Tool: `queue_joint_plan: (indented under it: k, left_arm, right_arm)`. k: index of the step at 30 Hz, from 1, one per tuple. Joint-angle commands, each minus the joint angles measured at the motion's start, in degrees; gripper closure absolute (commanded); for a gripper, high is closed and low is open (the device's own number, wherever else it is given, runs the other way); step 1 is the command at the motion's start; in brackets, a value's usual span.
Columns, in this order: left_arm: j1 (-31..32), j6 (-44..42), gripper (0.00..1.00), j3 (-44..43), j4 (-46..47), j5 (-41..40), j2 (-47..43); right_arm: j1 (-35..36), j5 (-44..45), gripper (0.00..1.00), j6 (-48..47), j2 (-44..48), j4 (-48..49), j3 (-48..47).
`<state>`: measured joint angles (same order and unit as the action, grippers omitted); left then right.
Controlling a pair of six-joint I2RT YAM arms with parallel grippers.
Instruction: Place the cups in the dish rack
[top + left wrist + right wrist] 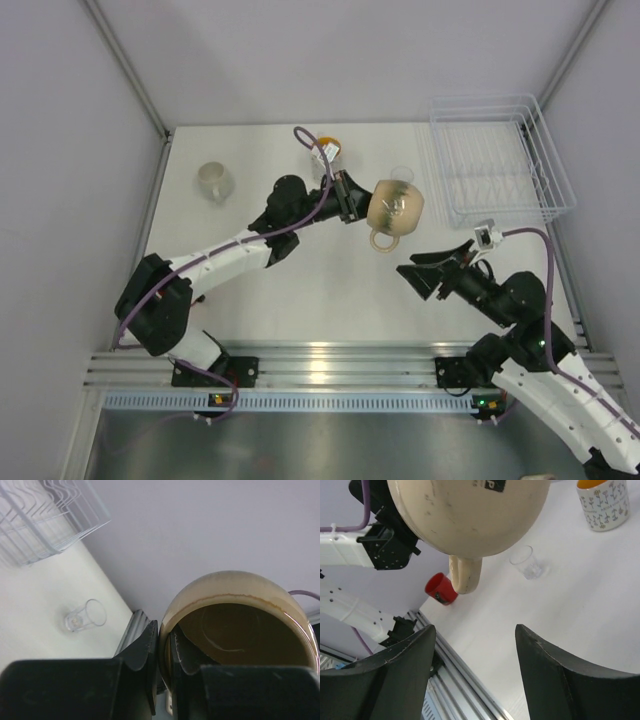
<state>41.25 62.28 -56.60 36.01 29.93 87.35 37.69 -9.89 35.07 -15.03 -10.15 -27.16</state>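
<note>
My left gripper (pixel 353 200) is shut on the rim of the beige mug (pixel 395 208), one finger inside and one outside, holding it tipped above the middle of the table with its handle (pixel 465 572) pointing to the front. In the left wrist view the gripper (pixel 162 630) pinches the mug wall (pixel 235 620). My right gripper (pixel 415 278) is open and empty just below and in front of the mug (pixel 470 515); its fingertips (pixel 427 630) stand wide apart. The white wire dish rack (pixel 497 160) sits at the back right and holds no cup that I can see.
A white mug (pixel 213 182) stands at the back left. A speckled mug with orange inside (pixel 328 150) is behind the left wrist. A clear glass tumbler (pixel 527 562) lies just behind the beige mug. A red cup (pixel 440 588) lies by the left wall.
</note>
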Motion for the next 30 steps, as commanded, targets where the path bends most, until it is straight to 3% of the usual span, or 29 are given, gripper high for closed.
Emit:
queue_joint_plan:
  k: [1,14,30]
  left_arm:
    - [0.40,9.07,1.00,1.66,16.44,-3.46,-5.17]
    - [2.34,14.27,1.00,6.85,23.40,-10.24,-4.91]
    - [4.01,14.09,1.00,10.46,29.03,-13.94,-1.31]
  right_arm:
    - [-0.43,-2.24,0.34,1.40,-1.05,13.81,0.79]
    - [-0.08,-4.35,0.38,5.27,-17.13,29.75,-1.93]
    - [1.24,-0.39,0.50,9.67,-20.65,35.64,-0.88]
